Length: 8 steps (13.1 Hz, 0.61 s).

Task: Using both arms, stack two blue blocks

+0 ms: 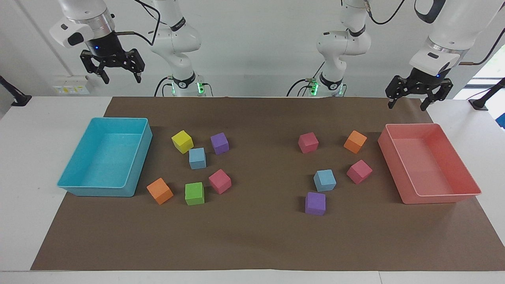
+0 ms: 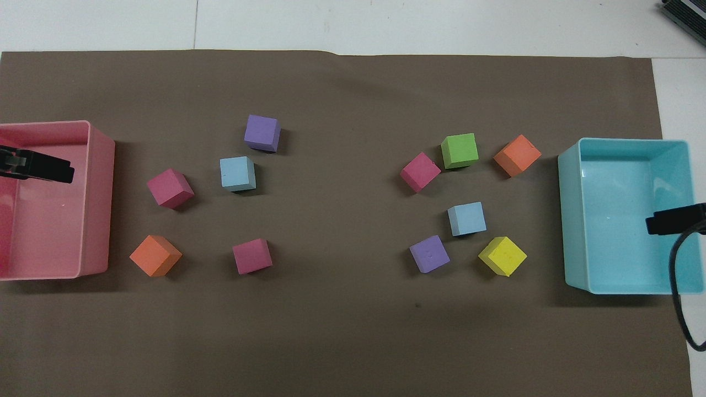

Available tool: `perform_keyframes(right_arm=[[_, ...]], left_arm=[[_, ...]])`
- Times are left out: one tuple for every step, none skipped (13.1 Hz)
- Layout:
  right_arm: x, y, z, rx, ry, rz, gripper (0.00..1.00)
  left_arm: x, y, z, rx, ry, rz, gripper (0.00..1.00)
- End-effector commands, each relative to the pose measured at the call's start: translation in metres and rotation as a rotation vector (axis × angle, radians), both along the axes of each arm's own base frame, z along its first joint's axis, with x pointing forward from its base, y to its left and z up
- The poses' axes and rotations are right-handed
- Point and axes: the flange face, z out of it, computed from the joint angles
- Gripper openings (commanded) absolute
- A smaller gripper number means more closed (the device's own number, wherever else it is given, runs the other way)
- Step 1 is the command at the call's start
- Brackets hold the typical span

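Observation:
Two light-blue blocks lie apart on the brown mat. One blue block (image 1: 197, 158) (image 2: 466, 218) sits toward the right arm's end, among yellow, purple, pink and green cubes. The other blue block (image 1: 324, 180) (image 2: 237, 173) sits toward the left arm's end, beside a purple cube and a pink one. My right gripper (image 1: 122, 80) hangs open and empty high over the cyan tray (image 1: 136, 165). My left gripper (image 1: 407, 105) hangs open and empty over the pink tray (image 1: 442, 199). Only a black fingertip (image 2: 41, 168) of the left one and a fingertip (image 2: 670, 219) of the right one reach the overhead view.
Other cubes stand around the blue ones: yellow (image 1: 182, 141), purple (image 1: 219, 143), pink (image 1: 219, 181), green (image 1: 194, 193), orange (image 1: 159, 191); pink (image 1: 308, 142), orange (image 1: 355, 141), pink (image 1: 359, 171), purple (image 1: 315, 203). A cable (image 2: 681, 309) hangs by the cyan tray.

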Motion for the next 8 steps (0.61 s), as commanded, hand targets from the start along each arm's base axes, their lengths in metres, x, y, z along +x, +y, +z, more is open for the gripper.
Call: perform_keyframes(right_arm=[[-0.0081,-0.0003,0.0005,0.004,0.003,0.014,1.00],[-0.0081,-0.0003,0.0005,0.004,0.003,0.014,1.00],[-0.0081,-0.0003,0.0005,0.004,0.003,0.014,1.00],[-0.0081,-0.0003,0.0005,0.005,0.003,0.016,1.00],[-0.0083,-0.0003,0.0004,0.005,0.004,0.016,1.00],[-0.0083,-0.0003,0.0004,0.005,0.004,0.016,1.00],[-0.0083,-0.0003,0.0004,0.005,0.004,0.016,1.00],[-0.0083,-0.0003,0.0004,0.005,0.004,0.016,1.00]], left_arm=[[0.0039,-0.0027,0.0023,-0.009,-0.016,0.009,1.00],[0.0042,-0.0028,0.0013,-0.009,-0.013,0.009,1.00],[0.0046,-0.0036,0.0011,-0.009,-0.013,0.007,1.00],[0.0047,-0.0045,0.0013,-0.009,-0.015,0.006,1.00],[0.0047,-0.0045,0.0020,-0.009,-0.016,0.006,1.00],[0.0055,-0.0072,0.0010,-0.009,-0.015,0.001,1.00],[0.0072,-0.0082,0.0004,-0.009,-0.013,0.000,1.00],[0.0099,-0.0084,-0.0013,-0.009,-0.010,0.000,1.00]])
